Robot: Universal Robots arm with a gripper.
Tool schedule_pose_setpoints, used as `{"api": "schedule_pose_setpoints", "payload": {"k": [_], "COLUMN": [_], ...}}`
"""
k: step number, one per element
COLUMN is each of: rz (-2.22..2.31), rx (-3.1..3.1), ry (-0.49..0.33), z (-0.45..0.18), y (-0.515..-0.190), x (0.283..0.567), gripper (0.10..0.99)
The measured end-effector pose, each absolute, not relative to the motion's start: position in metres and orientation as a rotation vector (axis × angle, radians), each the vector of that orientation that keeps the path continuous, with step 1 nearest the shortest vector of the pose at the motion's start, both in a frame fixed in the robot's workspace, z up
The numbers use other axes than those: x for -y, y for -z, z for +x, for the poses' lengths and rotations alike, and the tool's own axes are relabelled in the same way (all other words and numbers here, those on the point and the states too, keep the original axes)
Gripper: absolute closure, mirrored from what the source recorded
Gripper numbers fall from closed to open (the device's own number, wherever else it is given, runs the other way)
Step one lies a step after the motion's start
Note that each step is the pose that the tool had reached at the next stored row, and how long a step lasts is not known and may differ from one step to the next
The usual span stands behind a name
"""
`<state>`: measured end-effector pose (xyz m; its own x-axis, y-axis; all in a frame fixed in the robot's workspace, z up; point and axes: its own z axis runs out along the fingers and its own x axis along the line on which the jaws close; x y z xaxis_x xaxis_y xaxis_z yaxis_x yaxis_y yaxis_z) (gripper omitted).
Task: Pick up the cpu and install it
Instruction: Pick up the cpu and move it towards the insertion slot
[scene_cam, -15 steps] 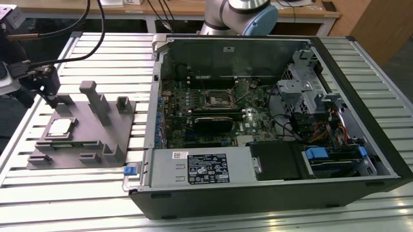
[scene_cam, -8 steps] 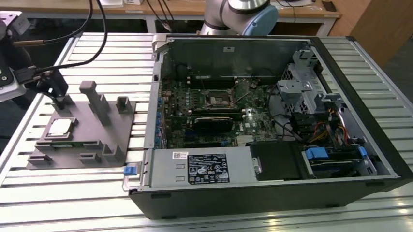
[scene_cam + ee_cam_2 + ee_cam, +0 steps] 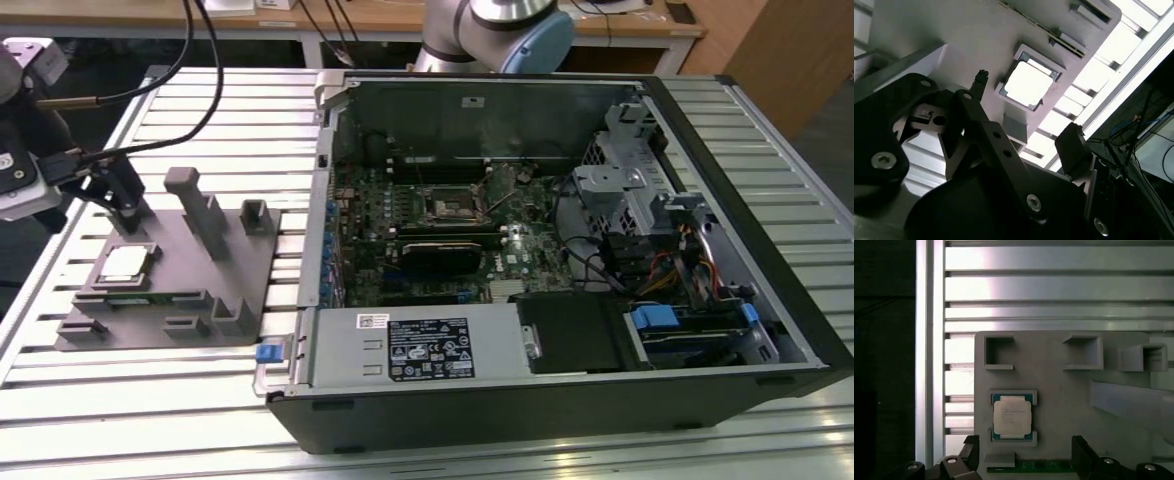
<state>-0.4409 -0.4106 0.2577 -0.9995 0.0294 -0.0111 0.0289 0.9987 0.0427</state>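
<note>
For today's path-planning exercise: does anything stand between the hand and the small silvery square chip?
Nothing visible does. The small silvery square chip lies uncovered in the grey plastic holder, with the open hand close by.

The cpu [image 3: 124,265], a small square chip with a pale silvery top and thin green border, lies flat, top upward, in a shallow seat of the grey holder [image 3: 180,265], at the exterior view's middle left.

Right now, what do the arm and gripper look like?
Arm: silver-grey tubes, pale blue joint cap. Gripper: black, jointed link fingers with silver screw heads. Black cables run to the wrist, beside a pale grey housing.
</note>
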Motion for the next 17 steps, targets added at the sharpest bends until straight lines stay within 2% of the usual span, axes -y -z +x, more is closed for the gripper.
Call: {"api": "schedule_pose_setpoints", "payload": {"k": [14, 17], "rz": [0.046, 0.037], "rx": [-3.129, -3.129], "ry": [-0.067, -0.067], "z": [-0.445, -0.447], "y": [-0.232, -0.218], "x": [0.411, 0.411], "gripper": [0.267, 0.267]}}
